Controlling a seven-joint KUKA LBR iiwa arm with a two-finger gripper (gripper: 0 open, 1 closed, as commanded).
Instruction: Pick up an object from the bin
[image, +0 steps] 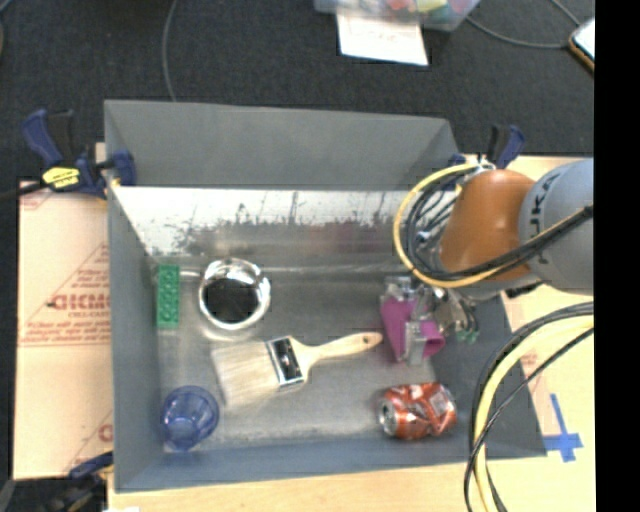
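Along the left wall of the grey bin (300, 215) lies a green studded block (167, 296), with a clear blue cup (189, 416) in the near left corner. Just right of the block sits a round metal tin (234, 295), dark inside. A paintbrush (285, 365) lies across the middle of the floor, bristles to the left and pale wooden handle pointing right. The handle's tip ends just beside a magenta plastic piece (400, 335) on the right side of the floor. The gripper (405, 298) hangs directly over that piece, at its far edge, below the arm's orange cover (480, 225). Whether the gripper is wide, narrow or clamped on the piece cannot be told. Near of the two, a crushed red can (416, 411) lies by the near wall.
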